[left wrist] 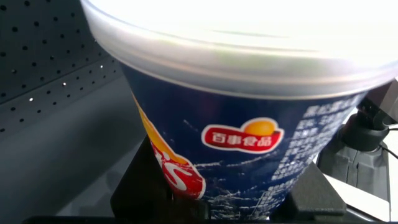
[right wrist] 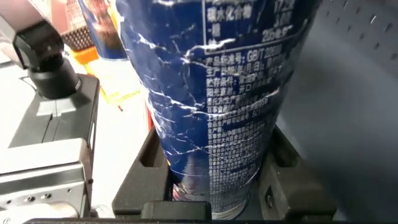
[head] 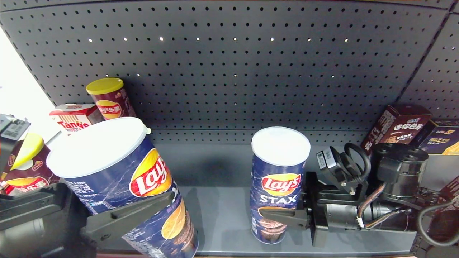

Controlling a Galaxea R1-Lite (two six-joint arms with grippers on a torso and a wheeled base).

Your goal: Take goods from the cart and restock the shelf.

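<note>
While left gripper (left wrist: 227,199) and right gripper (head: 276,215) clamp two blue cans (head: 150,179) (head: 280,186), perhaps two maroon cans (head: 109,98) (head: 27,173) sit leftward.

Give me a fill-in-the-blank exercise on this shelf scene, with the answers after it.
The left gripper is shut on a tilted can whose lid is ____.
The right gripper is shut on an upright can whose body is mostly ____.
The red can by the pegboard has a ____ lid.
Missing words: white; blue; yellow.
</note>
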